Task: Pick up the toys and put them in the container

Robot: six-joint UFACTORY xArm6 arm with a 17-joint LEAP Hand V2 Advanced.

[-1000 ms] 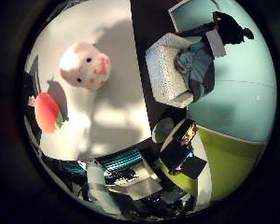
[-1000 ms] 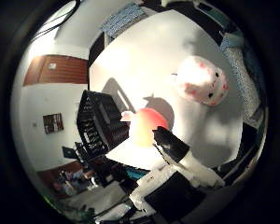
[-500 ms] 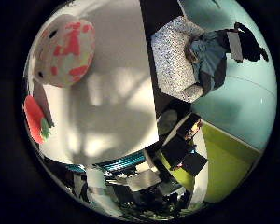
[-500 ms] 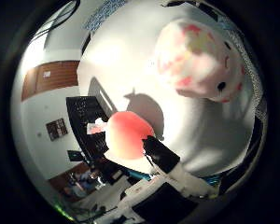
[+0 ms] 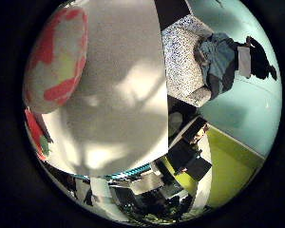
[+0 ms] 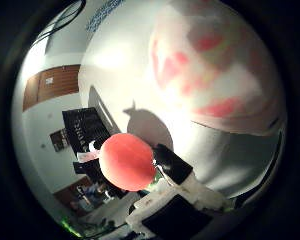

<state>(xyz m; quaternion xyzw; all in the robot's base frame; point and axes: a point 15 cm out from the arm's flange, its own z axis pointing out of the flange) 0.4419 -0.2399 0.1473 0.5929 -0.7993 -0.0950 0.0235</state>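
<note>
Filling much of the thumb-side view, a round white plush toy with pink and yellow patches (image 6: 215, 70) sits very close under the palm on the white table (image 5: 123, 95). Beside it lies a red-orange peach-shaped toy (image 6: 126, 161), touching a black fingertip (image 6: 172, 162) of the right hand (image 6: 180, 200). Cannot tell how far the fingers are spread; nothing is visibly held.

plush toy (image 6: 217, 70) blurred, cut by view edge

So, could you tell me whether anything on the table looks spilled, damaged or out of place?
Nothing stands out. The plush toy and the peach toy lie intact on the white table, with nothing spilled. The plush toy fills much of the view, so it is close to the robot hand.
</note>
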